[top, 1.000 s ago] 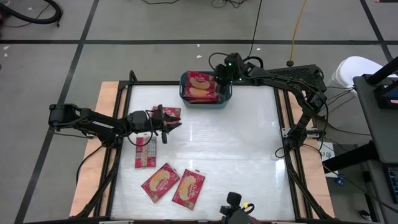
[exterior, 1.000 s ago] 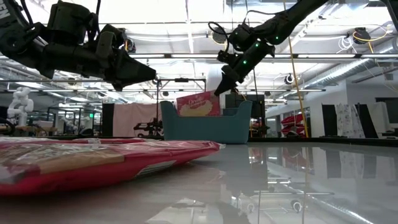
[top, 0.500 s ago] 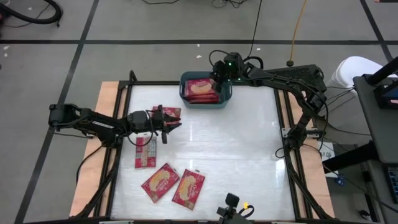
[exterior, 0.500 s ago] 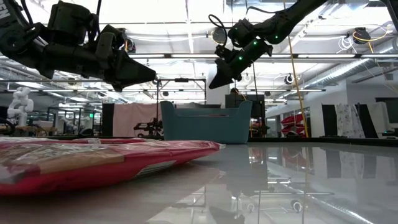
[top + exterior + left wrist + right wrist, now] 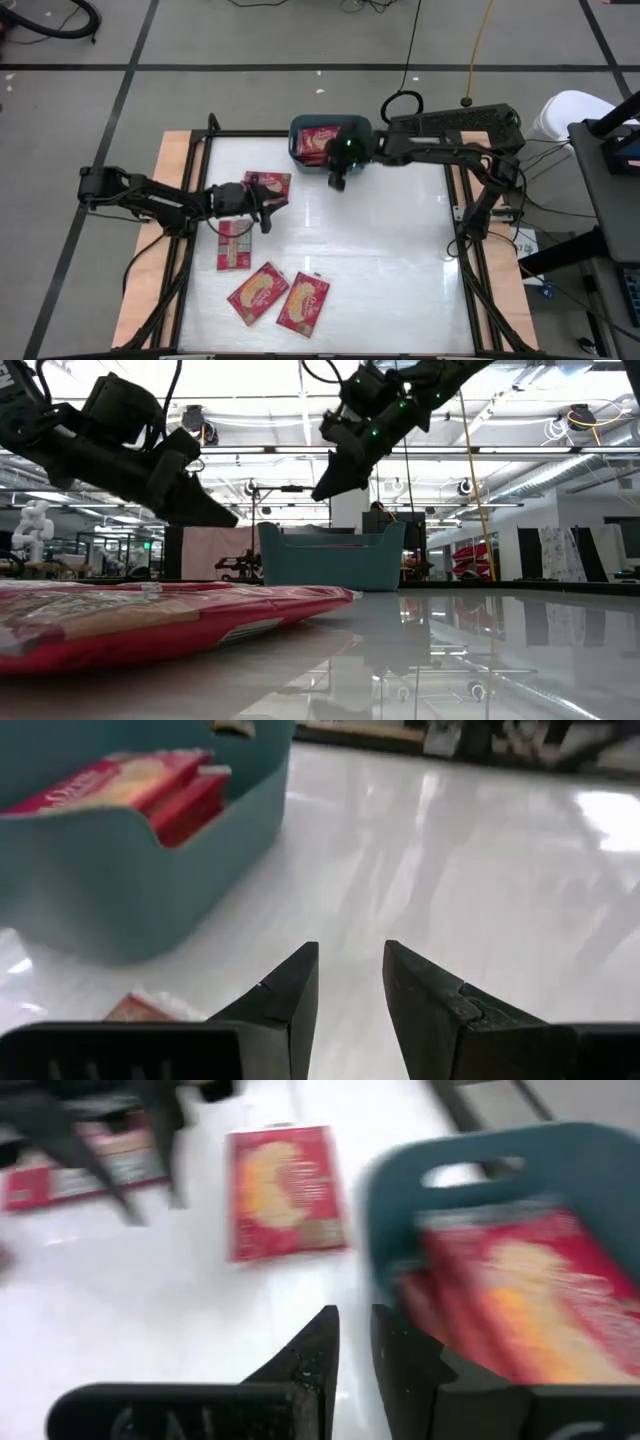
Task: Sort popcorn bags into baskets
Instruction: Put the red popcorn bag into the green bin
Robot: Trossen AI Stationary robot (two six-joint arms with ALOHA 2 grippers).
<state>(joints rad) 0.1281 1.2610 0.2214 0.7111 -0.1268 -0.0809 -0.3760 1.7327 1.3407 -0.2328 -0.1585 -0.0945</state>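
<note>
From above, the bin (image 5: 331,140) sits at the table's far edge holding red bags (image 5: 318,141), with four more bags (image 5: 258,292) lying left and near. The right gripper (image 5: 337,181) hovers just beside the bin, the left gripper (image 5: 268,196) by a bag (image 5: 268,183). In the wrist views, the left gripper (image 5: 350,982) is slightly spread and empty, and the right gripper (image 5: 354,1342) is nearly pressed together, also empty.

Past the right gripper (image 5: 354,1342) (fingers slightly parted, empty), a teal basket (image 5: 395,1200) holds red popcorn bags (image 5: 520,1285).
</note>
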